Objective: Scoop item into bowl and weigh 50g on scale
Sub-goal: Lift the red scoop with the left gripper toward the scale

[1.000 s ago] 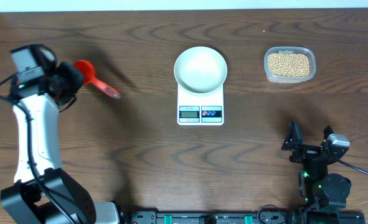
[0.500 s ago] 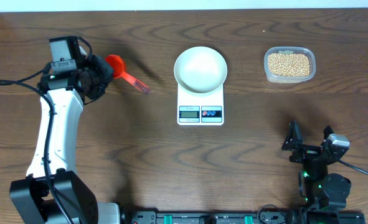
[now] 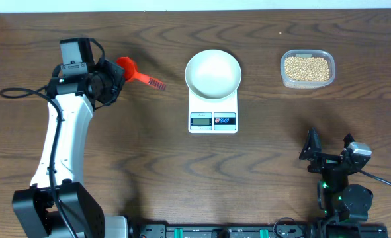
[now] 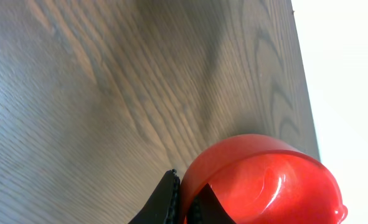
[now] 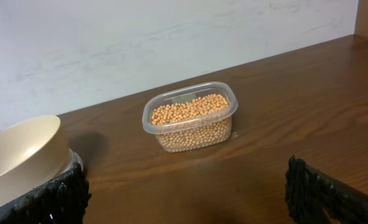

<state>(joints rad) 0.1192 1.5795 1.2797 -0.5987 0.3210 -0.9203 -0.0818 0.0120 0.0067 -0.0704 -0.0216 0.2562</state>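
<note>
My left gripper [image 3: 114, 76] is shut on the rim of a red scoop [image 3: 126, 67], held above the table at the left back; its ridged handle [image 3: 154, 82] points right toward the scale. In the left wrist view the jaws pinch the red scoop's wall [image 4: 258, 174]. The white bowl [image 3: 213, 73] is empty and sits on the white scale [image 3: 213, 112]. The tan beans [image 3: 306, 68] fill a clear tub [image 3: 324, 78] at the right back; they also show in the right wrist view [image 5: 190, 112]. My right gripper [image 3: 329, 151] is open and empty near the front right.
The table's far edge [image 3: 182, 9] lies just behind the scoop and bowl, with a white wall [image 4: 345, 74] beyond it. In the right wrist view the bowl [image 5: 18, 155] stands left of the tub.
My left arm has carried the red scoop to the right, toward the bowl, with the handle swinging right. The right arm has not moved.
</note>
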